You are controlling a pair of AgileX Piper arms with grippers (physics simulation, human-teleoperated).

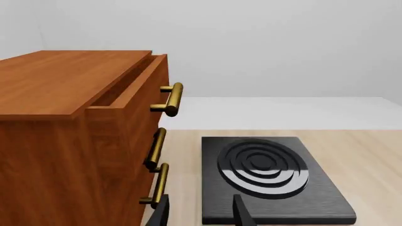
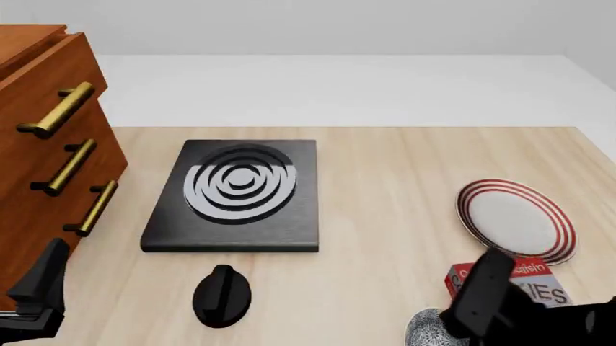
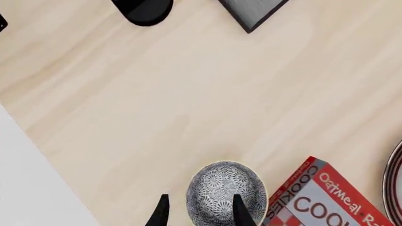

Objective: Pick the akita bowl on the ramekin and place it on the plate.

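I hold the right gripper (image 3: 197,209) open above the akita bowl (image 3: 226,193), which sits beside the cookie box (image 3: 314,197); I keep one finger over the bowl and the other outside the rim before descending; left gripper (image 1: 201,212) idles open.

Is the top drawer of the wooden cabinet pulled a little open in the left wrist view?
No, the top drawer of the wooden cabinet is shut, its front panel flush with the drawers below.
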